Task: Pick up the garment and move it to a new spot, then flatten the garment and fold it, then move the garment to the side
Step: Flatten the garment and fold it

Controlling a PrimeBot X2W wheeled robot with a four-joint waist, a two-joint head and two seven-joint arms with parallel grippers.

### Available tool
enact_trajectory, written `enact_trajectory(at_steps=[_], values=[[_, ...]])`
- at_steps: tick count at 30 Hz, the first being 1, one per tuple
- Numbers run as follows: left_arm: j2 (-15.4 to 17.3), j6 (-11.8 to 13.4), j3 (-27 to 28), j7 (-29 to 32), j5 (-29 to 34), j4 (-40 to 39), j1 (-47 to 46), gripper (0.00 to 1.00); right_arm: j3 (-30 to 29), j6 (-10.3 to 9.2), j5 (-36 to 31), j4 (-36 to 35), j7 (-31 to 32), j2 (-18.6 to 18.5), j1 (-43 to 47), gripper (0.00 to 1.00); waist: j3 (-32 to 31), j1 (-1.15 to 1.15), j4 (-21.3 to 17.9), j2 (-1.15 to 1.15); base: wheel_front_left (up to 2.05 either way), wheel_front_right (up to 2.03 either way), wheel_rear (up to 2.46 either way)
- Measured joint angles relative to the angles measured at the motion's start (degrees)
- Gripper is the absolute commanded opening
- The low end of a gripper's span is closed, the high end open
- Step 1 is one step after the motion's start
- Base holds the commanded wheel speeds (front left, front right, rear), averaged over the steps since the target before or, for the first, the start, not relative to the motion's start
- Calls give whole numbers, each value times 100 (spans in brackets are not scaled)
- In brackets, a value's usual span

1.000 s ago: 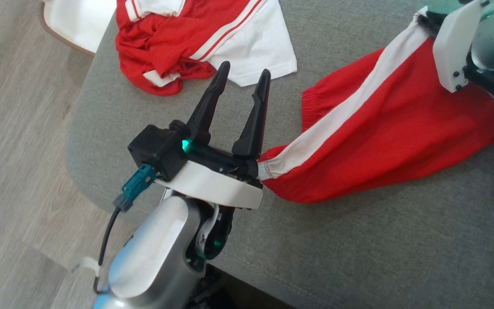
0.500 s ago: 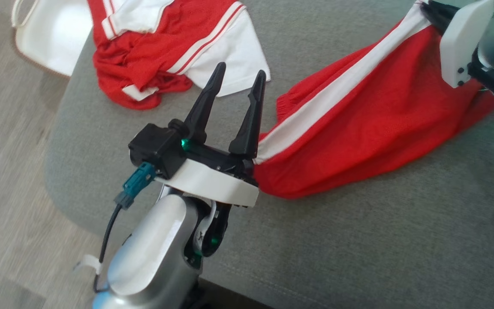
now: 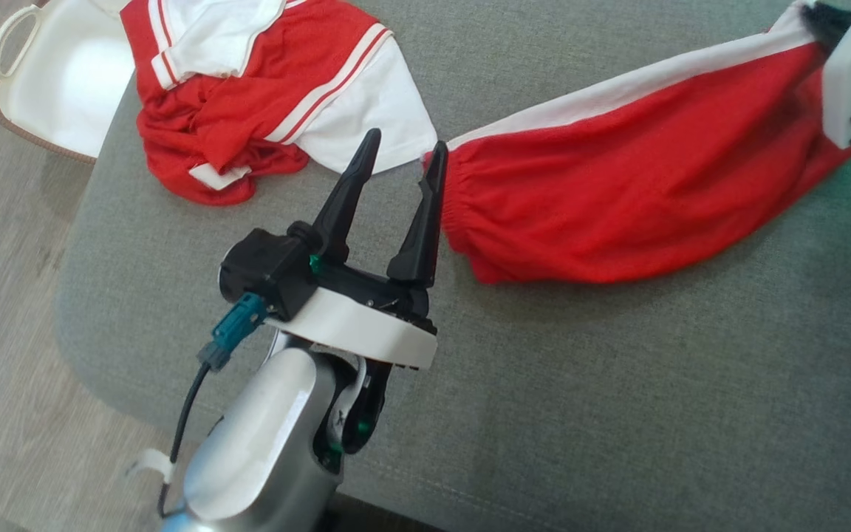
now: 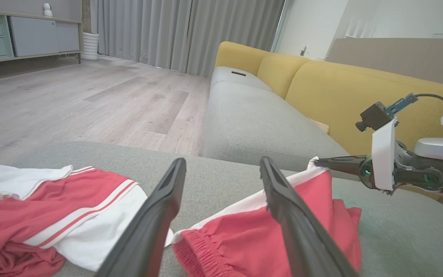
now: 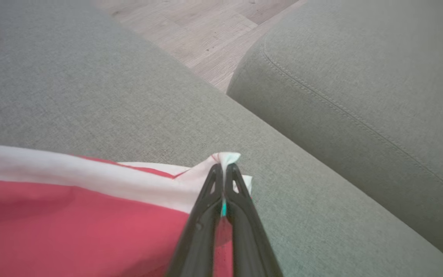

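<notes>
**Entry: garment stretched out, right grip on corner**

I am pinching the white-striped corner of the garment between my right fingers. They are closing fully on it, with a tuft of white cloth poking out past the tips.

The garment, red with a white band along one long side, is lying stretched across the far half of the grey cushion. It is running from about the middle out toward the far right corner, where my grip is. The gathered elastic end is pointing toward the cushion's middle. In the left wrist view, the held corner is sitting higher than the rest of the cloth, which is sagging down onto the cushion.

My left fingers are standing wide apart and are holding nothing. They are hovering over the middle of the cushion and pointing toward its far edge. The tip of the right-hand one is meeting the elastic end in the head view; whether it is touching, I cannot tell.

A crumpled red-and-white shirt is lying at the far left corner, apart from the garment. A white basket is sitting on the floor beyond that corner. A second grey cushion is adjoining on the far side.
</notes>
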Motion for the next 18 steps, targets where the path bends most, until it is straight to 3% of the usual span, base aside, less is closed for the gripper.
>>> enact_trajectory(at_steps=[13, 14, 15, 18], values=[[0, -23, 8, 0, 0, -43, 2, 100, 8, 0, -22, 414, -175, 20, -189, 0, 229, 0, 92, 0, 0, 0, 0], [0, -22, 8, 0, -1, -49, 2, 100, 14, 0, -46, 467, -197, 36, -213, 39, 251, 0, 96, 0, 0, 0, 0], [0, -22, 9, 0, -1, -59, 2, 100, 19, 0, -99, 533, -271, 55, -250, 100, 274, 0, 99, 0, 0, 0, 0], [0, -18, 14, 0, -1, -64, 0, 100, -46, 0, -51, 620, -423, 109, -293, 100, 302, 0, 82, 0, 0, 0, 0]])
